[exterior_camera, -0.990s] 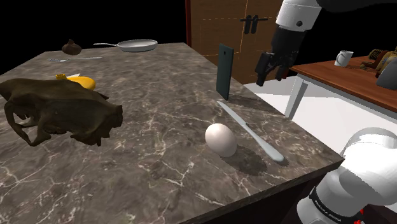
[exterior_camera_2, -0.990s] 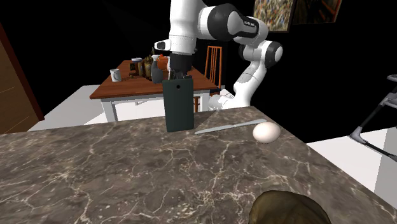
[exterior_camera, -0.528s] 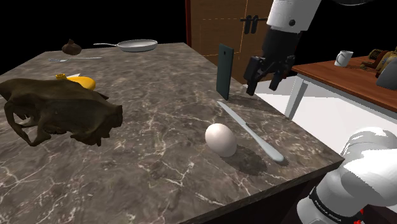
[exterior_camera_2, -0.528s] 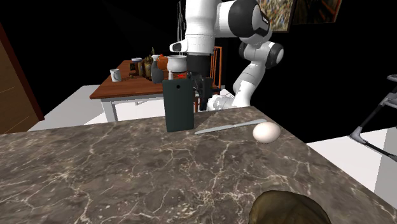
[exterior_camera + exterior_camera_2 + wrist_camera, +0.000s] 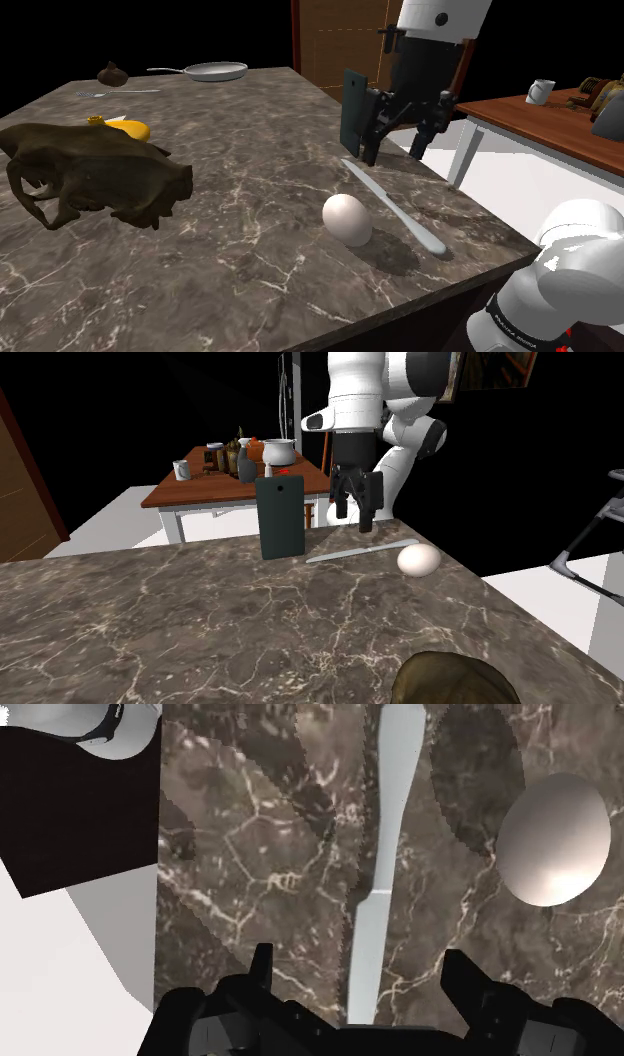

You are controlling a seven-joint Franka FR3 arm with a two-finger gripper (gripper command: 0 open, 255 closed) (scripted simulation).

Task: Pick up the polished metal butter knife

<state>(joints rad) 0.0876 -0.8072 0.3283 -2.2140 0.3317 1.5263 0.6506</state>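
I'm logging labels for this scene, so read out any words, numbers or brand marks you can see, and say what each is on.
Small white lettering on the arm's base: too blurred to read.
No text shows on the butter knife, the egg or the upright dark slab.

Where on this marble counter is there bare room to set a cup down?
Widest bare stretch of counter: between the skull and the upright dark slab, running back toward the pan. Also the front strip before the skull and egg. Crowded: the corner with the butter knife, egg, slab and end effector.
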